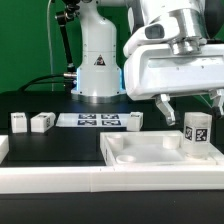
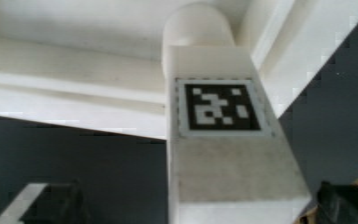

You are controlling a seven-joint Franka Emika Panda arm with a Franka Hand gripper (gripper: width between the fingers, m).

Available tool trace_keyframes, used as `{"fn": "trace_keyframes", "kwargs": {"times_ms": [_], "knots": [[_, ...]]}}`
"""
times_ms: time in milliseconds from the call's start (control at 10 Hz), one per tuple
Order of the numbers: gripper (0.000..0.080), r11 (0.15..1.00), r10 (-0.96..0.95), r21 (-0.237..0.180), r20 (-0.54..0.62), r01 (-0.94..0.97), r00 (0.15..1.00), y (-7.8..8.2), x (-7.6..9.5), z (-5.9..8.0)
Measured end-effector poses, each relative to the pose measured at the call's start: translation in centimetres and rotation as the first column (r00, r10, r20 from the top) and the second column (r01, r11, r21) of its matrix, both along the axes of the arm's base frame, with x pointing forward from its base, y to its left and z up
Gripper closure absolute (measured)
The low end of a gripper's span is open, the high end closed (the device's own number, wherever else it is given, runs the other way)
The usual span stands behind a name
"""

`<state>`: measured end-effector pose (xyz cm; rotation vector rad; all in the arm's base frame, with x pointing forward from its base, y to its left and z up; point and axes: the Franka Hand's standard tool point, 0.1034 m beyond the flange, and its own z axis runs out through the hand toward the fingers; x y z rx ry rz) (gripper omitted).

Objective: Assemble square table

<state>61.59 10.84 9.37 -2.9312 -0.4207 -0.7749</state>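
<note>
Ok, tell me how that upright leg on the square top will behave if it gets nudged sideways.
The leg looks taller than wide, so it may tip unless seated in the square top; that isn't visible. It looks like rigid plastic, so probably stiff. Its rounded end in the wrist view suggests it could roll if it falls.

Black table, green backdrop behind

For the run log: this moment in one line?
tool open | over upright leg on square top corner | three legs loose beside marker board
</note>
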Motion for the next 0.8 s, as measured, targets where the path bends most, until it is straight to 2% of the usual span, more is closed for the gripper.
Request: {"fn": "trace_keyframes", "kwargs": {"times_ms": [300, 500, 700, 800], "knots": [[0.015, 1.0, 0.006, -0.003, -0.015, -0.006, 1.0, -0.2, 0.2, 2.1], [0.015, 1.0, 0.011, -0.002, -0.054, -0.011, 0.998, 0.1, -0.1, 1.6], [0.015, 1.0, 0.017, 0.005, -0.208, -0.016, 0.978, 0.8, -0.7, 0.7], [0.015, 1.0, 0.018, 0.001, -0.26, -0.019, 0.966, 0.7, -0.9, 0.4]]}}
